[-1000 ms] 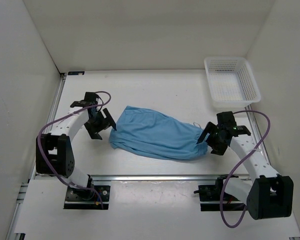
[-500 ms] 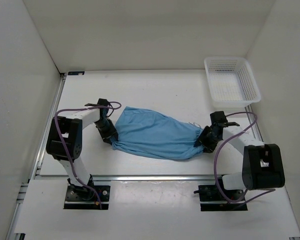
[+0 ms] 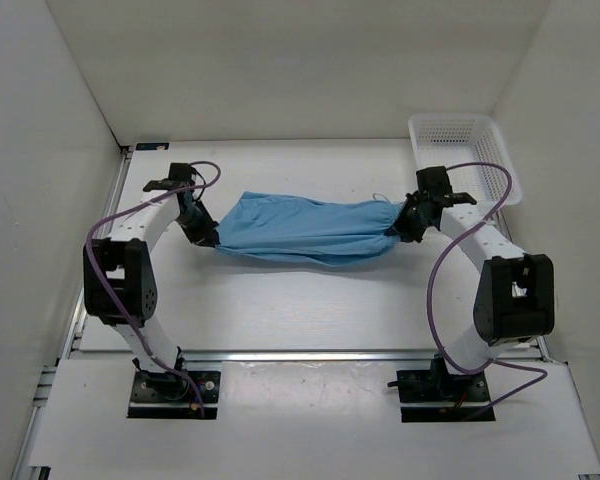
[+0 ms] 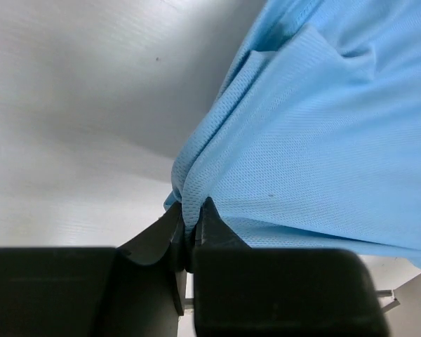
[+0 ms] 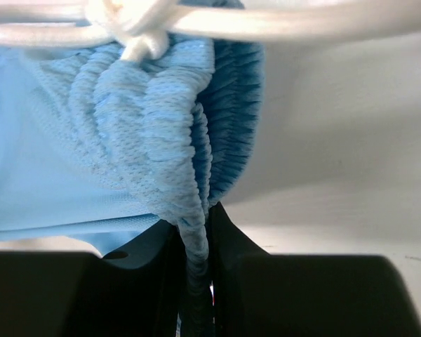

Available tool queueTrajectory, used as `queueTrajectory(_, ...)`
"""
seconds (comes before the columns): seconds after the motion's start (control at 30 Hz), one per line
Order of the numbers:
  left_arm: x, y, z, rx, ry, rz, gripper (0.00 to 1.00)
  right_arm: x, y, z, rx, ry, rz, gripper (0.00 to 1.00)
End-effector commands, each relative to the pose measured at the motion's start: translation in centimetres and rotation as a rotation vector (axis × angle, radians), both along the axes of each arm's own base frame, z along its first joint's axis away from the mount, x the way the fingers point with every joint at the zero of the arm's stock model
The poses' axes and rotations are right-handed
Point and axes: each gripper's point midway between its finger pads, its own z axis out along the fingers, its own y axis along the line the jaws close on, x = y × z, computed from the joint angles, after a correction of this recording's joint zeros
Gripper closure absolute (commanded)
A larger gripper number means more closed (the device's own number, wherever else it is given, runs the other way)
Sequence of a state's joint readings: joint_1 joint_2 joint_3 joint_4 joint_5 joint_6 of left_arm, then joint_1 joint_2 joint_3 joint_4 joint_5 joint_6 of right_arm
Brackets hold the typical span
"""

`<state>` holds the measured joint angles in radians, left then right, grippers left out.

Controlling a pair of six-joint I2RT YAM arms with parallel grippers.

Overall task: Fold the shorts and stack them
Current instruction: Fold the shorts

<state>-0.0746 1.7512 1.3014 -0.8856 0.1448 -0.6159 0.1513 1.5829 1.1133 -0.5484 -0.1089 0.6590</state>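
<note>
**Blue shorts held taut between both grippers**

You see the pair of light blue, thin mesh-fabric shorts spread left to right across the middle of the white table. The left gripper is pinched narrowly on a bunched fold at the shorts' left end. The right gripper is clamped on the gathered elastic waistband at the right end. In the right wrist view, the knotted white drawstring lies across the waistband above the fingers. The fabric looks pulled taut and perhaps slightly raised off the table, though the overhead view leaves that uncertain. A white plastic mesh basket sits in the far right corner, just beyond the right gripper.
</note>
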Motion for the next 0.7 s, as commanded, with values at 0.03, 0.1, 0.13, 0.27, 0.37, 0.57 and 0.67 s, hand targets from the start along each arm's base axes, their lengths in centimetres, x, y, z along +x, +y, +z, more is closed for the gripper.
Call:
queueTrajectory(0.03, -3.2, 1.0, 0.5, 0.055, 0.016, -0.023, 0.90, -0.8, -1.9, -1.0, -0.105, 0.037, 0.009, 1.00)
queueTrajectory(0.1, -5.9, 0.3, -1.8, 0.035, 0.078, -0.022, 0.90, -2.4, -2.1, -3.2, -0.115, 0.107, 0.013, 1.00)
queueTrajectory(0.13, -6.7, -0.1, -2.1, 0.025, 0.083, -0.028, 0.90, -3.0, -2.2, -4.0, -0.118, 0.133, 0.014, 1.00)
queueTrajectory(0.27, -10.3, -1.0, -4.6, -0.012, 0.144, -0.037, 0.79, -4.2, -2.7, -5.8, -0.140, 0.177, 0.001, 1.00)
queueTrajectory(0.37, -10.0, -0.9, -4.2, -0.006, 0.117, -0.077, 0.25, -4.3, -3.0, -6.2, -0.155, 0.184, 0.008, 1.00)
queueTrajectory(0.57, -5.6, 0.0, 0.3, 0.064, -0.008, -0.065, 0.13, -3.4, -4.0, -4.5, -0.219, 0.156, 0.025, 1.00)
queueTrajectory(0.67, -3.7, 0.5, 0.8, 0.088, -0.029, -0.060, 0.43, -2.7, -4.3, -3.8, -0.239, 0.138, 0.025, 1.00)
